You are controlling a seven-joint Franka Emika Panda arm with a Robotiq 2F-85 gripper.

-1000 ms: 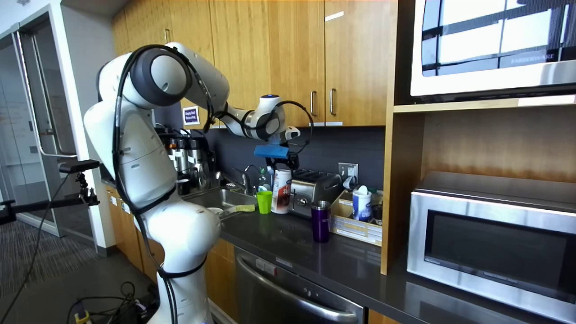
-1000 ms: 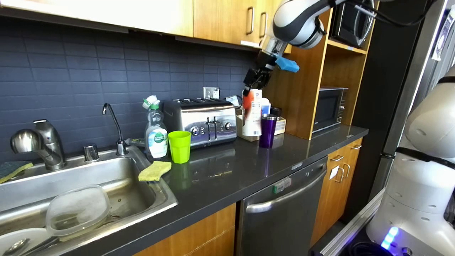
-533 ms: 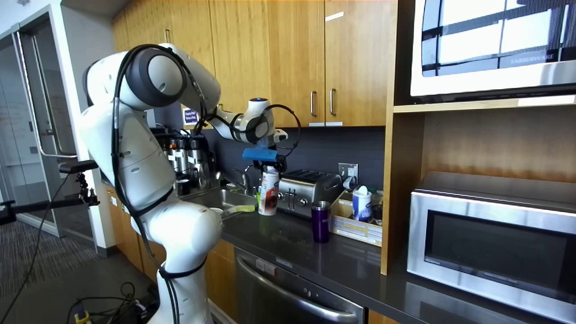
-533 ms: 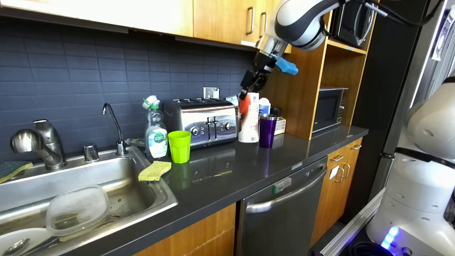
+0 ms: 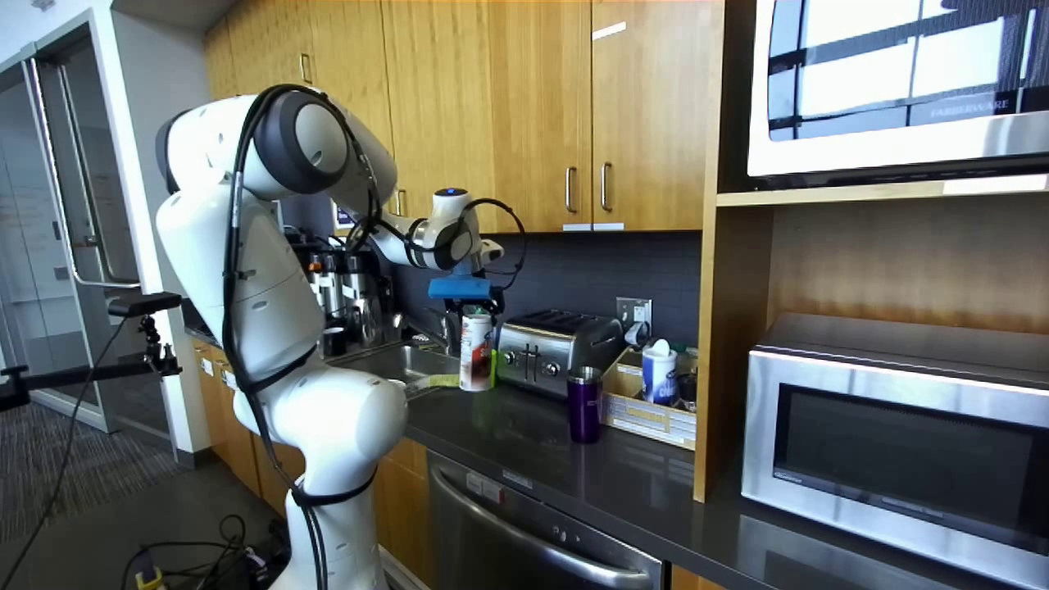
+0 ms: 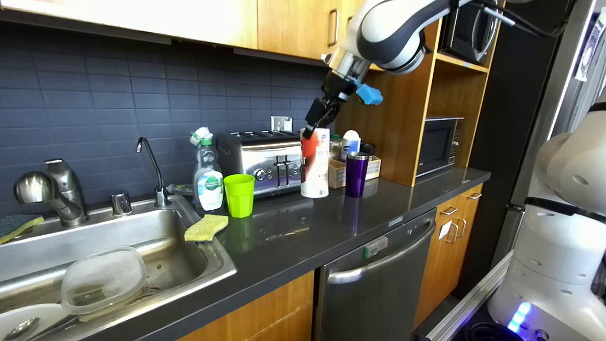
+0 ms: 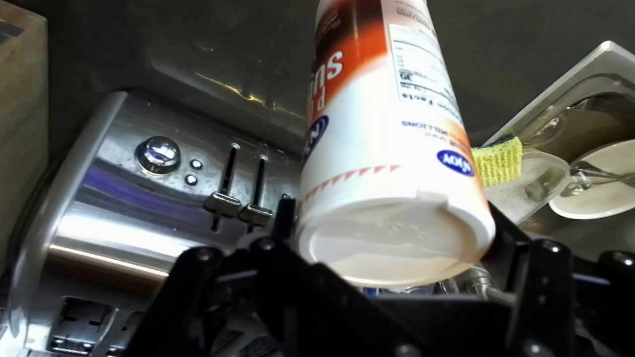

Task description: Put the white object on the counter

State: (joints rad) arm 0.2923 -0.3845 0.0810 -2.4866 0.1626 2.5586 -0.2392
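The white object is a tall white sugar canister with a red and brown label. It is in both exterior views [image 5: 476, 351] [image 6: 316, 168] and large in the wrist view [image 7: 367, 148]. My gripper [image 7: 394, 218] has its black fingers on both sides of the canister's top end, shut on it. The gripper also shows in an exterior view [image 6: 311, 129]. The canister hangs nearly upright over or at the dark grey counter [image 6: 284, 244], in front of the toaster. I cannot tell whether its base touches the counter. Part of its far side is hidden.
A steel toaster [image 6: 272, 163] stands behind the canister. A green cup [image 6: 239, 195], soap bottle [image 6: 208, 180] and yellow sponge [image 6: 206, 228] stand by the sink [image 6: 165, 227]. A purple tumbler [image 6: 356, 175] and a box [image 6: 337, 173] of supplies are on the other side.
My gripper has carried the canister to the left in both exterior views, from near the purple tumbler to the toaster. It now sits lower in an exterior view and covers most of the green cup in another.
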